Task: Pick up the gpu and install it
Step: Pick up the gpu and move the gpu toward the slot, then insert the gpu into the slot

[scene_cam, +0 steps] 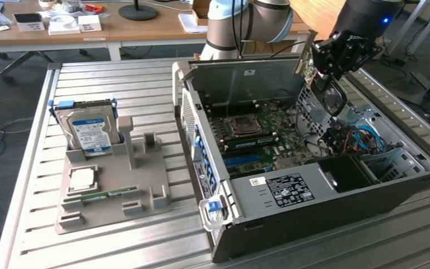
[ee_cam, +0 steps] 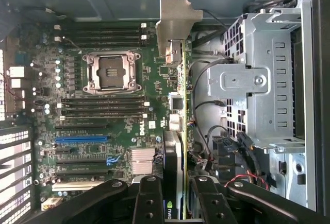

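The gripper [scene_cam: 336, 67] hangs over the open tower case [scene_cam: 312, 224], its jaws closed narrowly on the gpu [scene_cam: 326, 96], which they hold on edge above the board. In the wrist view the two black, bolt-studded fingers [ee_cam: 148, 201] of the gripper [ee_cam: 177, 195] press on either flat face of the gpu [ee_cam: 174, 149]. The card is seen edge-on as a thin strip: dark shroud on one face, a yellow-green board edge on the other. At the end of the card farthest from the jaws stands its bent metal bracket [ee_cam: 176, 15], matt grey and stepped in outline.

Beneath the jaws lies the green motherboard [ee_cam: 103, 126], densely studded with small components. On the dark-faced side of the card are the square, metal-framed CPU socket [ee_cam: 112, 71], long black slots, one blue slot [ee_cam: 81, 138] and a small ribbed silver heatsink [ee_cam: 142, 158]. On the other side is a perforated sheet-steel drive cage [ee_cam: 258, 80] with loose black cables just beside it.

Well apart from the jaws, on the ribbed aluminium table [scene_cam: 110, 84], a grey moulded plastic fixture [scene_cam: 110, 213] holds an upright silver hard drive [scene_cam: 89, 130] with a blue-white label, and a narrow green memory stick [scene_cam: 99, 196] lying flat.
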Robot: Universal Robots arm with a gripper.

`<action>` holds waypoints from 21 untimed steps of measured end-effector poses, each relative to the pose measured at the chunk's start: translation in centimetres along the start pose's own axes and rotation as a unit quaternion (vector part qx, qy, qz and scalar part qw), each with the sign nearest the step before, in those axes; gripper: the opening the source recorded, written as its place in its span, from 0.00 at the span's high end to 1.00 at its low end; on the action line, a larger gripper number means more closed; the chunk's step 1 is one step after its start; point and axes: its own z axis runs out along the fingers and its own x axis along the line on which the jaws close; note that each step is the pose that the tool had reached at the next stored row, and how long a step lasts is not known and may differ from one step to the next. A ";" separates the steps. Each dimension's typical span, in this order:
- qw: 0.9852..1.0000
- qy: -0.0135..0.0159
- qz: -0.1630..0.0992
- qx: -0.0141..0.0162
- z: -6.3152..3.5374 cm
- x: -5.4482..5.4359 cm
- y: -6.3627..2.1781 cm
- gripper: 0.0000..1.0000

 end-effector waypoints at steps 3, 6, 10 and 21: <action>1.000 0.000 0.000 0.000 0.00 -0.2 0.01 0.73; 1.000 0.000 0.000 0.000 0.00 -0.2 0.01 0.73; 1.000 0.000 0.000 0.000 0.01 -0.3 0.02 0.73; 1.000 0.000 0.000 0.000 0.01 -0.4 0.03 0.73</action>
